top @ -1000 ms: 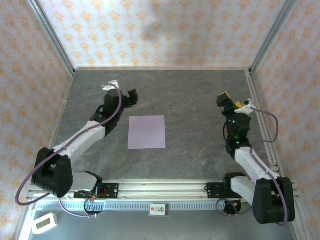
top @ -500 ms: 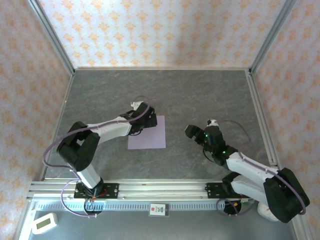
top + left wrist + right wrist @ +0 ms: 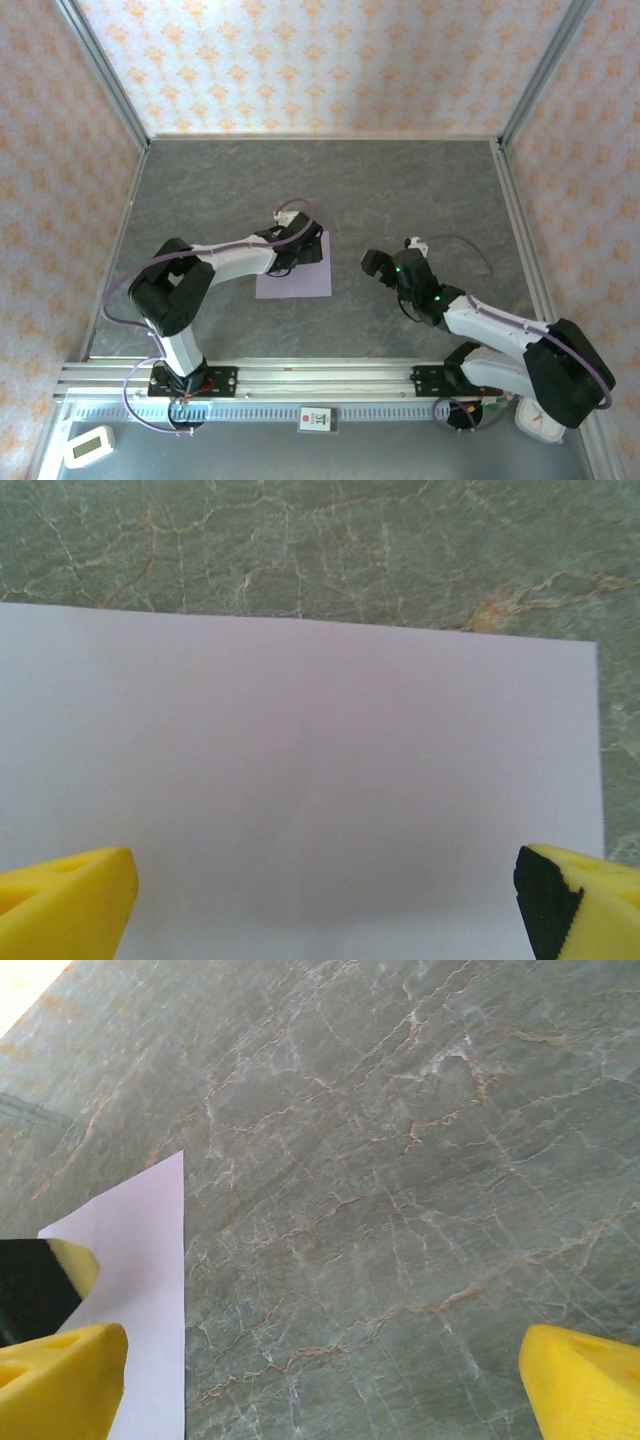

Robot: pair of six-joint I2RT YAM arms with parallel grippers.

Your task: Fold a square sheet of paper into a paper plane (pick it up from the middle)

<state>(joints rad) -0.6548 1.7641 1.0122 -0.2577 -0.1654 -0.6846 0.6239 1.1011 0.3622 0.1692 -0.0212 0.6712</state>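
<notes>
- Lilac and flat, the square sheet of paper point(image 3: 295, 282) lay near the middle of the grey, veined tabletop point(image 3: 400, 180), slightly towards its near edge.
- The left gripper point(image 3: 306, 248) hung over the sheet's far right corner, its yellow fingers point(image 3: 70, 900) spread wide with paper spanning the gap between them; whether they touched it could not be made out.
- The right gripper point(image 3: 372, 263), also wide open and empty, sat just off the sheet's right edge.
</notes>
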